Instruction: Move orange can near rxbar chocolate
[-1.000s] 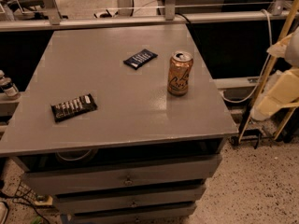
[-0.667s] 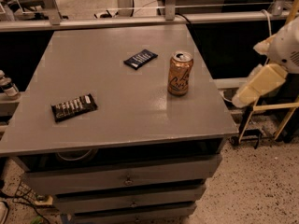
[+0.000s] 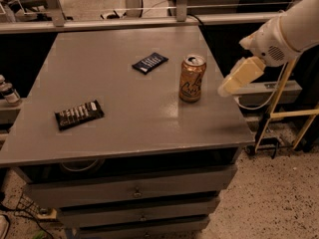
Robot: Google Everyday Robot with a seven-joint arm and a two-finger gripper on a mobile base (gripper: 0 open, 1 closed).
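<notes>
The orange can (image 3: 192, 78) stands upright on the right part of the grey table top (image 3: 129, 103). The rxbar chocolate (image 3: 79, 114), a flat black wrapper with white lettering, lies near the table's front left. My gripper (image 3: 240, 77) comes in from the right on a white arm, level with the can and a short gap to its right, over the table's right edge. It touches nothing.
A dark navy-blue flat wrapper (image 3: 149, 62) lies left of the can, toward the back. Drawers (image 3: 134, 190) sit under the table top. A rail (image 3: 149, 21) runs along the back, and yellow-legged frames (image 3: 279, 108) stand at the right on the speckled floor.
My arm has swung in from the far right toward the can, and the gripper is now close beside it. The can and both wrappers have not moved.
</notes>
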